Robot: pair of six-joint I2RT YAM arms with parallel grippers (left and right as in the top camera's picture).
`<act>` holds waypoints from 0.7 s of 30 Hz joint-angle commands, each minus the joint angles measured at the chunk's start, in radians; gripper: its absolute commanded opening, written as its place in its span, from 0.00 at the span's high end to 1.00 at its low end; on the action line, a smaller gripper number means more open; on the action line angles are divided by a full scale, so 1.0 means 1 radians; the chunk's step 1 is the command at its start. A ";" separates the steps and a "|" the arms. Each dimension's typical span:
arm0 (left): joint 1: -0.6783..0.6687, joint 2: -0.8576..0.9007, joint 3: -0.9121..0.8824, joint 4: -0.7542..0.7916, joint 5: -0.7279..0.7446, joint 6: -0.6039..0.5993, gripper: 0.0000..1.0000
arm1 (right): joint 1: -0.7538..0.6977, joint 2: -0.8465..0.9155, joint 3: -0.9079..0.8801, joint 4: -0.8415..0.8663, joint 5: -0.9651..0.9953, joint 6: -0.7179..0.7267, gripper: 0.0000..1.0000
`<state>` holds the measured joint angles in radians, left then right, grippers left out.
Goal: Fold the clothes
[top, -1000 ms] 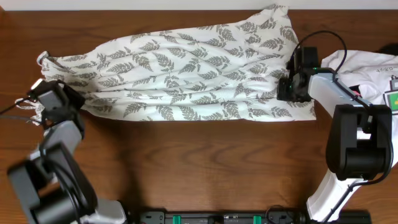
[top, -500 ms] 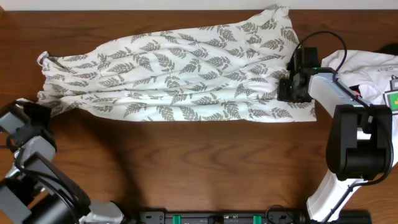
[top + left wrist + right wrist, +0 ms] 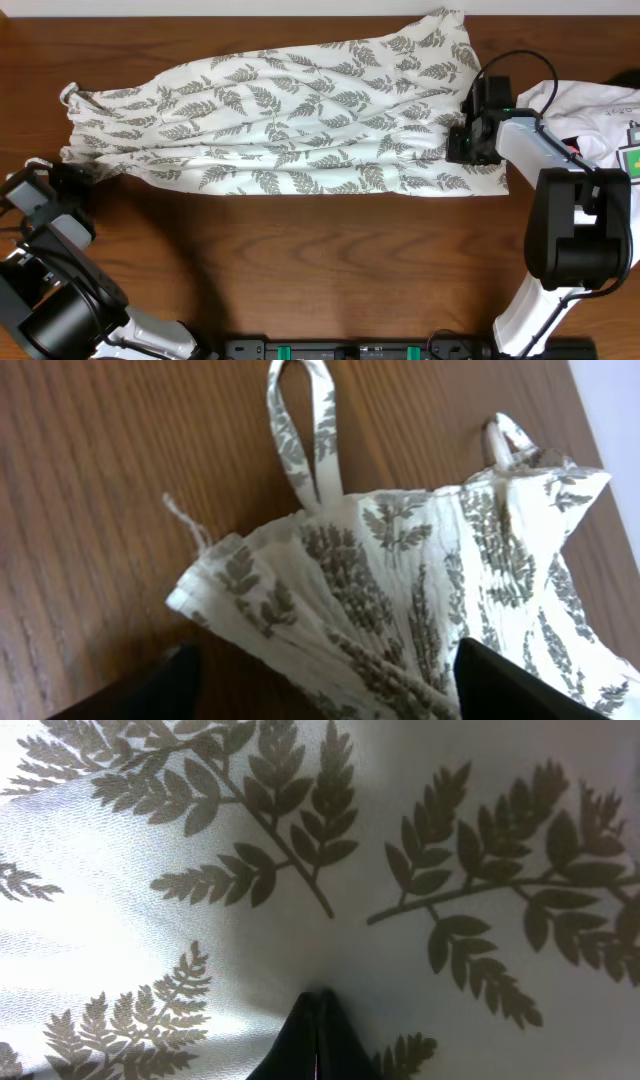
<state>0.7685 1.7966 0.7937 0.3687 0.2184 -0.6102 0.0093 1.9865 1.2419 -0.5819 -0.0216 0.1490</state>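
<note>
1. Holding the left gripper (image 3: 315, 685) wide open and gripping nothing, with a dark finger (image 3: 150, 685) showing at each lower corner of the wrist view, either side of the gathered left end of the clothes (image 3: 290, 120).
2. Pinching with the right gripper (image 3: 316, 1020), jaws pressed fully together on the clothes at their right edge, with fern-printed cloth filling the whole wrist view.
3. Lying just ahead of the left gripper: pleated folds, a loose thread and a strap loop (image 3: 300, 420), all flat on the table (image 3: 320, 260).
4. Stretching across the far half of the table as one long band, narrow end to the left and wide end to the right, with the upper right corner reaching the back edge.
5. Leaving bare wood all along the near side between the two arms, plus a strip to the left of the narrow end around the left gripper.
6. Crowding the right side: a white garment (image 3: 590, 110) lying just beside the right arm and running off the frame edge. Hiding behind the arm whether it is touching the clothes.
</note>
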 commanded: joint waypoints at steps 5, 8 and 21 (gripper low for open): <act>0.000 0.009 0.010 0.011 0.014 -0.006 0.46 | -0.016 0.074 -0.067 -0.042 0.040 0.011 0.99; 0.000 0.009 0.010 -0.003 0.038 -0.010 0.41 | -0.016 0.074 -0.067 -0.042 0.040 0.011 0.99; 0.001 0.009 0.010 -0.039 0.058 -0.253 0.22 | -0.016 0.074 -0.067 -0.051 0.040 0.011 0.99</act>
<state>0.7685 1.7966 0.7937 0.3222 0.2638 -0.7849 0.0093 1.9865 1.2423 -0.5861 -0.0216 0.1490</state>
